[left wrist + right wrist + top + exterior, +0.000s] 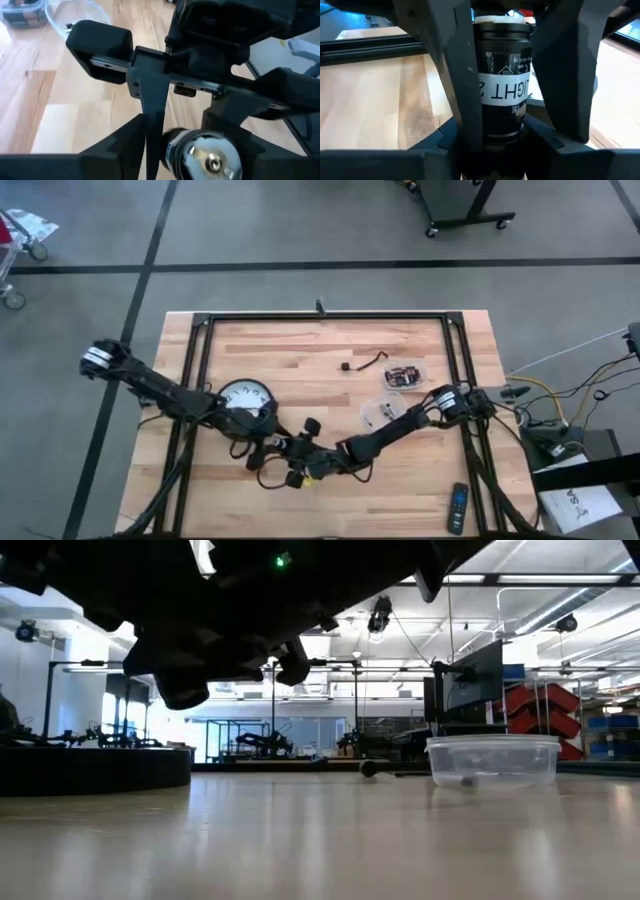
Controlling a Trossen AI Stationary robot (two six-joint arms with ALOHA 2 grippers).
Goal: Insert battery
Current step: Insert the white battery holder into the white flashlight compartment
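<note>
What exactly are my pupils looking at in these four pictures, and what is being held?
Two dark robot arms work at a wooden table. One picture looks down from above, one looks level across the tabletop, and two come from cameras on the wrists. The left gripper and right gripper meet a little left of the table's middle. The right one grips a black cylinder, apparently a flashlight; the left one holds a metal-ended part. On the table lie a wall clock, two clear containers, a small cable and a remote.
</note>
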